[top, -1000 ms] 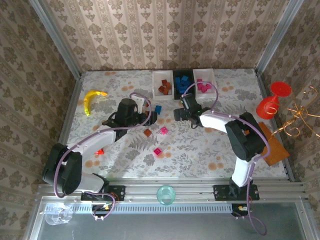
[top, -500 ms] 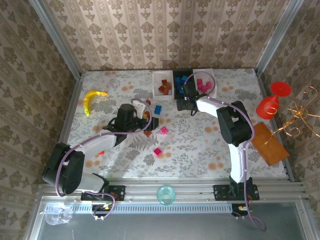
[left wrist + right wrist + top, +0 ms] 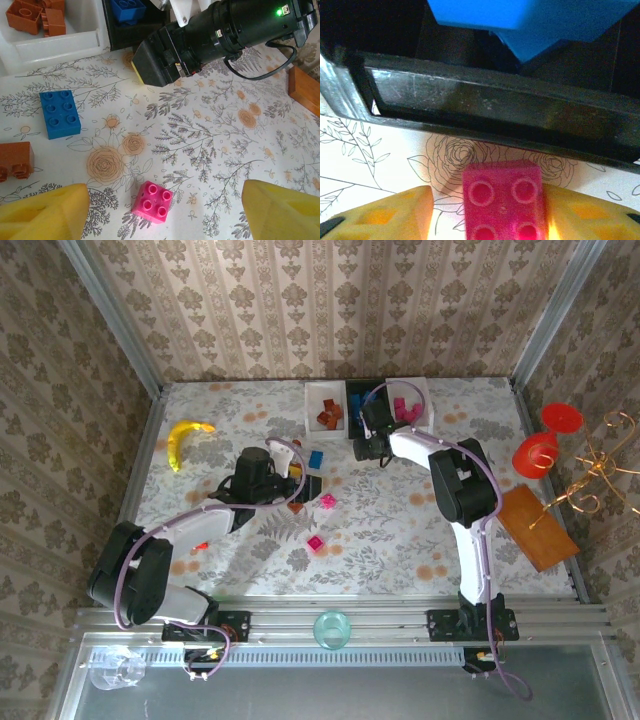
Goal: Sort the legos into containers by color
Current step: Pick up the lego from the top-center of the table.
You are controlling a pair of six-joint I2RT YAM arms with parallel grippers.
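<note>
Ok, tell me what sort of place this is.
Most likely a robot test cell dressed up as a room: wallpapered panels, the left arm and right arm bolted to a metal rail, and toy bricks and trays laid out on a floral tabletop.

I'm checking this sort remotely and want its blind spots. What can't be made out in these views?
- Right wrist: whether both pads touch the pink brick; the bottom edge cuts it off.
- Top external: fingertips of the right gripper, hidden under its wrist.
- Left wrist: the brown brick, cut by the left edge.
- Right wrist: contents of the black tray, cut by the top edge.
</note>
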